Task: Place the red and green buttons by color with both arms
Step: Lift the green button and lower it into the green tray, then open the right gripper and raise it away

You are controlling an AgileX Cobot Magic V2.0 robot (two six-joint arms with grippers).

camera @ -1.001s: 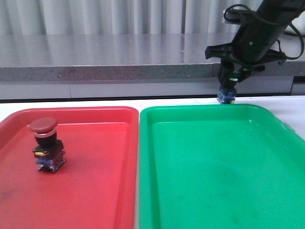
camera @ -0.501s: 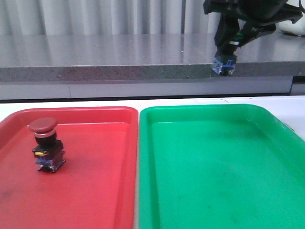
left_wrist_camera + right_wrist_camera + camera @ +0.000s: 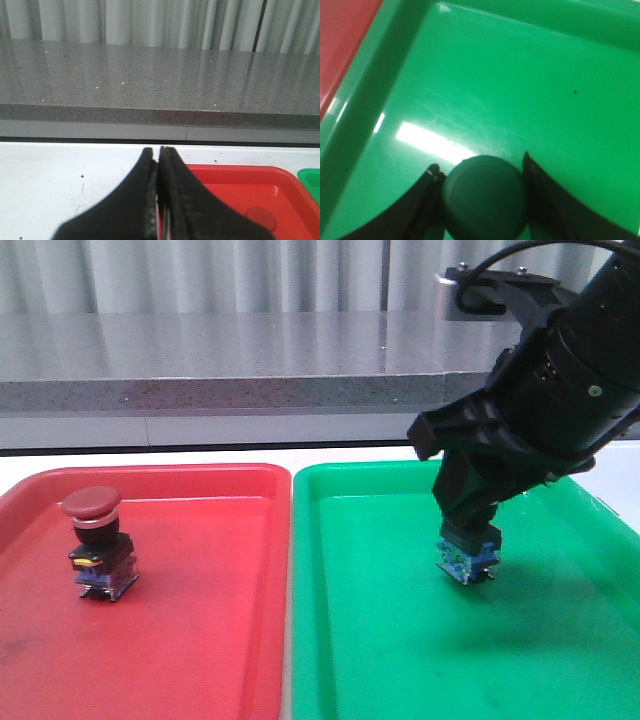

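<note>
Meanwhile, right tool (image 3: pixel 468 540) grips green button (image 3: pixel 484 196) over green tray (image 3: pixel 400 640); left tool (image 3: pixel 159 200) clenched, red button (image 3: pixel 97 543) in red tray (image 3: pixel 200 640).

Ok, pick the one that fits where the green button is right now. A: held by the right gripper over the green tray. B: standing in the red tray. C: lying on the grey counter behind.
A: the right gripper is shut on the green button, over the green tray.
</note>
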